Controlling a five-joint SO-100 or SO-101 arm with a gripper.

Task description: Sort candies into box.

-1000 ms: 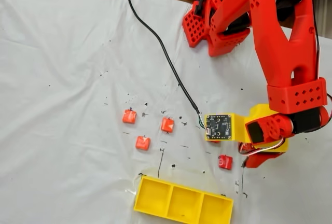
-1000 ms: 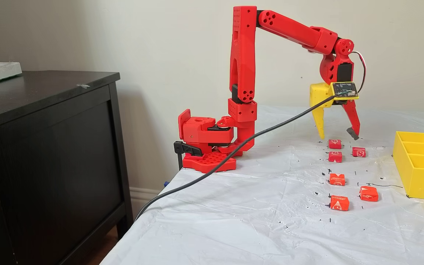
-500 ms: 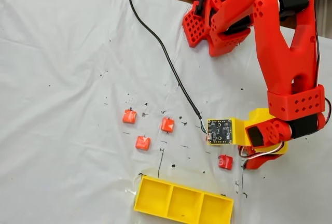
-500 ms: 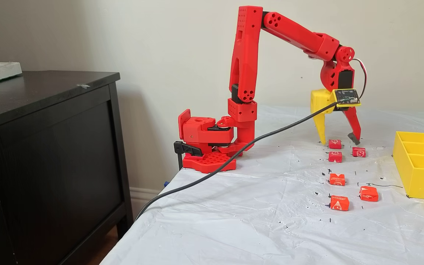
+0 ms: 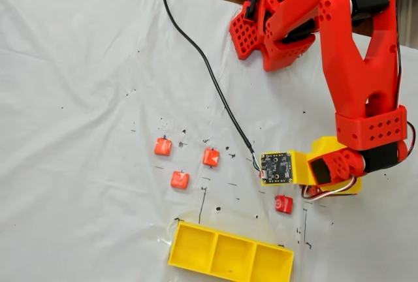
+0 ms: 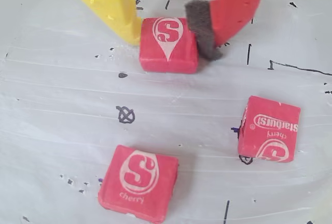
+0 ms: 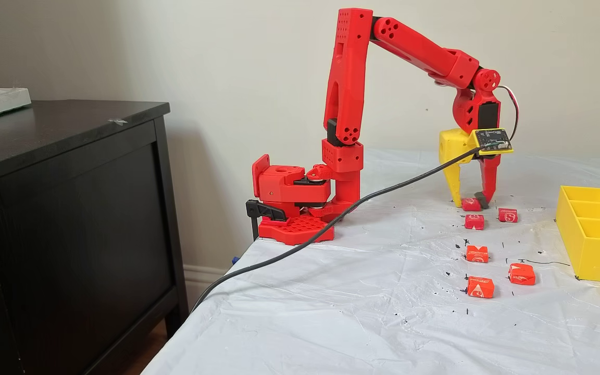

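Note:
In the wrist view a deep red candy (image 6: 168, 47) with a white S lies on the table. My gripper (image 6: 170, 41) is shut on it, the yellow finger (image 6: 111, 6) against its left side and the grey pad (image 6: 203, 29) of the red finger against its right. A fixed view from the side shows the gripper (image 7: 471, 202) down at the table on this candy (image 7: 471, 204). Two more deep red candies (image 6: 139, 182) (image 6: 268, 129) lie nearby. Three orange candies (image 5: 162, 146) (image 5: 210, 157) (image 5: 179, 179) lie further left. The yellow box (image 5: 173, 248) has three compartments.
The table is covered with a white sheet with black pen marks. A black cable (image 5: 196, 50) runs from the table's far edge to the circuit board (image 5: 276, 168) on the wrist. The red arm base (image 7: 292, 200) is clamped at the table corner. A dark cabinet (image 7: 65, 208) stands beside the table.
The gripper has come down to the table and its fingers have closed from wide apart onto the deep red candy. The other candies and the box have not moved.

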